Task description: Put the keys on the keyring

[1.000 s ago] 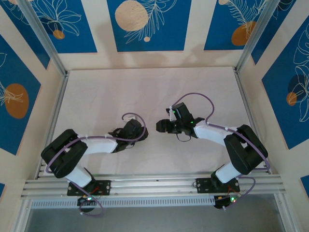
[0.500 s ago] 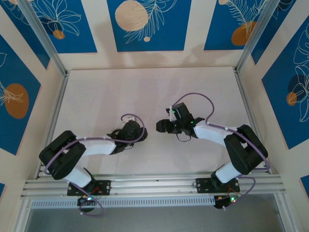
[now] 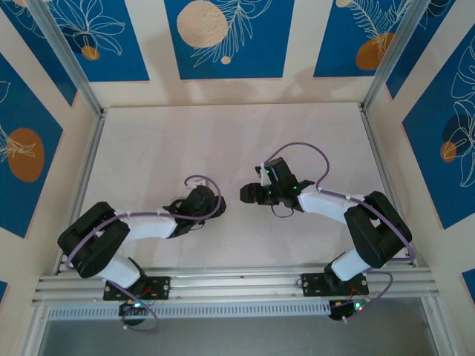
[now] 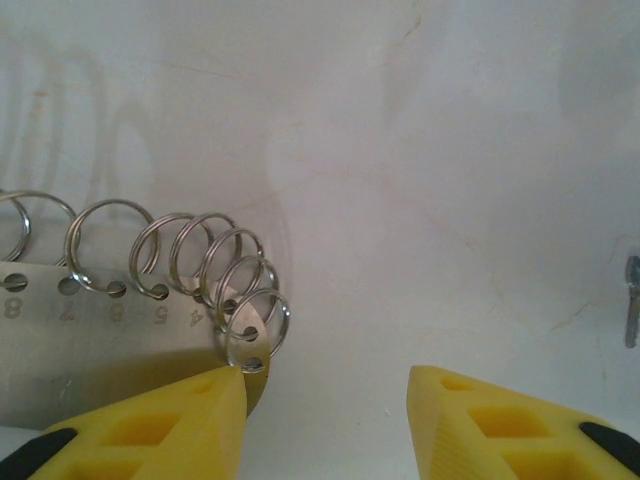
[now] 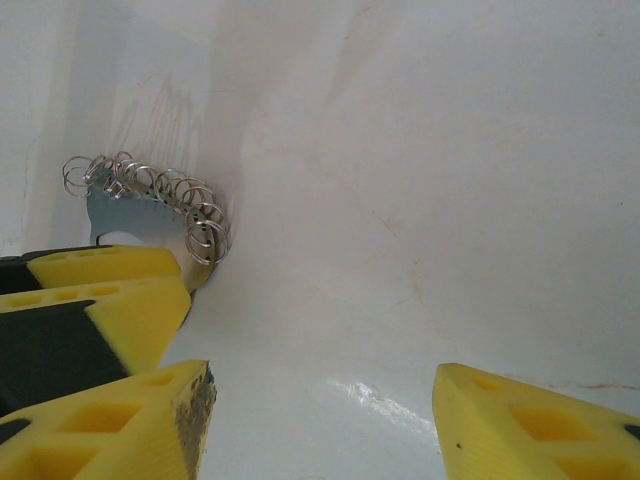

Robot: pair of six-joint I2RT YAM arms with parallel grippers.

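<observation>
Against one side of the half-open, empty left jaws lies the keyring (image 4: 110, 335); the key (image 4: 631, 300) sits past the other. Ideally the right jaws, wide and empty, grip its blade.

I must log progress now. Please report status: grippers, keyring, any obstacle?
Left gripper open, at the keyring edge. Right gripper open, empty. No key seen on it; small metal piece, perhaps the key, lies apart. No obstacle seen.

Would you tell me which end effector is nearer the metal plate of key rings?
Left. The left end effector has one fingertip at the edge of the metal plate; the right end effector hangs apart from it.
</observation>
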